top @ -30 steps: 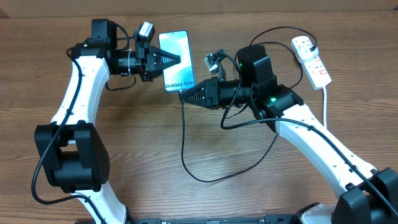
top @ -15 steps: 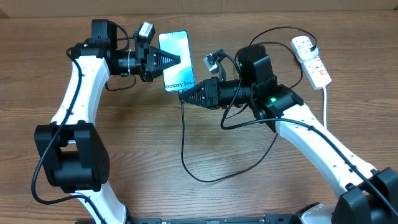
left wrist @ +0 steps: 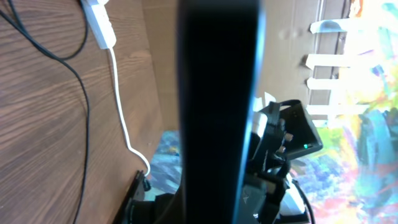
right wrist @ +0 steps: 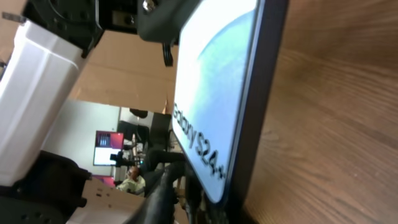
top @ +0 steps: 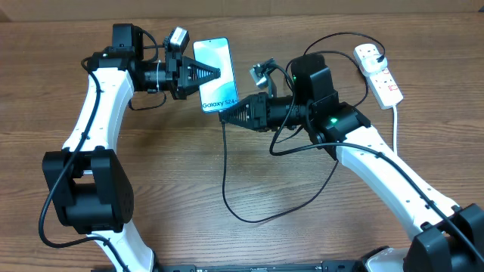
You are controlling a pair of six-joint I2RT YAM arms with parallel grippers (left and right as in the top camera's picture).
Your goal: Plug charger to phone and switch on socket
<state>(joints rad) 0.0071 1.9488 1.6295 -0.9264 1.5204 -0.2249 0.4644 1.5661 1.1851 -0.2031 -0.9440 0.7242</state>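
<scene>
The phone (top: 214, 53), with a light blue screen, is held off the table, and my left gripper (top: 212, 73) is shut on its left edge. In the left wrist view the phone (left wrist: 217, 93) is a dark edge-on bar filling the middle. My right gripper (top: 224, 115) sits at the phone's bottom edge, where the charger (top: 224, 166) cable comes up to meet it. The right wrist view shows the phone (right wrist: 217, 87) close up, with the charger (right wrist: 165, 186) reaching its lower end. The jaw gap is hidden there. The socket (top: 380, 72) lies at the back right.
The black cable loops across the table's middle (top: 249, 217) and runs back past my right arm to the socket. The socket's thick white cord (top: 396, 125) trails down the right side. A cardboard wall stands behind the table.
My right gripper and the top of the cable have shifted very slightly to the right. The phone and my left arm have hardly moved.
</scene>
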